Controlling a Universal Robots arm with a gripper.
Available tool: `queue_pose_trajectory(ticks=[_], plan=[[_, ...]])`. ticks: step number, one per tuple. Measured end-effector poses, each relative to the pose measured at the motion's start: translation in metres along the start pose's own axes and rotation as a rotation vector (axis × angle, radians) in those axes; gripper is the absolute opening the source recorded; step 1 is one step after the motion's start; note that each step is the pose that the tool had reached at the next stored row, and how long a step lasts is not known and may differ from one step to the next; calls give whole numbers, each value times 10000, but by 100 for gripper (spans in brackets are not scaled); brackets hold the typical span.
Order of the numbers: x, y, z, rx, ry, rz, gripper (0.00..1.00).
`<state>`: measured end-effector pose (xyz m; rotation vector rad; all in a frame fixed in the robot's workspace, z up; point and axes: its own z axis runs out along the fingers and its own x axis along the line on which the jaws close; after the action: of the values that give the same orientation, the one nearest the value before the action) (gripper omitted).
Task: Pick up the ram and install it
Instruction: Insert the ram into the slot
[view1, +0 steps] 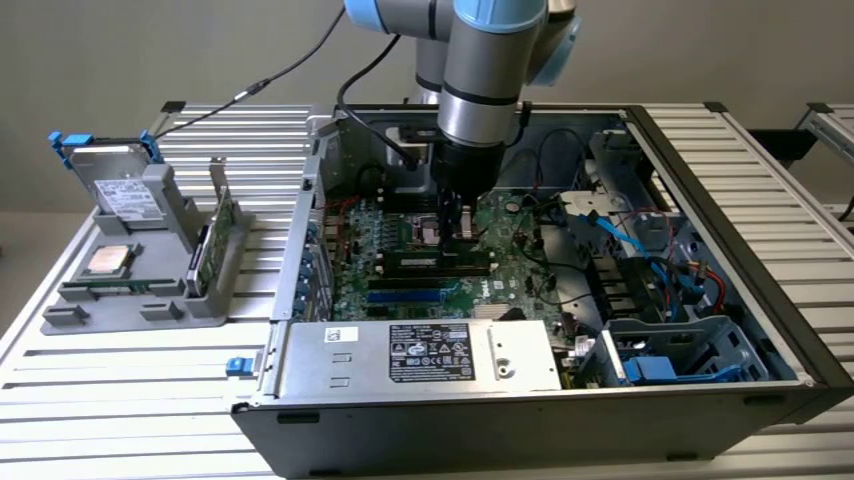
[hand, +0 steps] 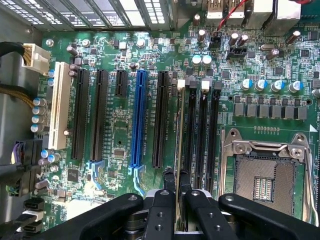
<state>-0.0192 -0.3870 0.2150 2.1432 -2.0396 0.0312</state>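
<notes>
Black jaws pinch the ram (hand: 177, 150) edge-on and upright at the outermost of the memory slots (hand: 202, 135), beside a black expansion slot (hand: 161, 120); whether it is seated I cannot tell. Past them lies the open processor socket (hand: 265, 182), inside the computer case (view1: 534, 435) on the bench (view1: 134, 400).

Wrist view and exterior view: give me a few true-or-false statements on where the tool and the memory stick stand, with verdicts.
1. The tool is shut on the memory stick. True.
2. The processor socket holds a chip. False: it is empty.
3. The computer case lies open. True.
4. The tool hangs over the grey holder. False: it is inside the case, over the motherboard.
</notes>
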Motion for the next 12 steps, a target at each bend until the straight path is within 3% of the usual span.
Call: queue_pose_trajectory(ticks=[12], plan=[[0,-7,4,-10,-7,69,14]])
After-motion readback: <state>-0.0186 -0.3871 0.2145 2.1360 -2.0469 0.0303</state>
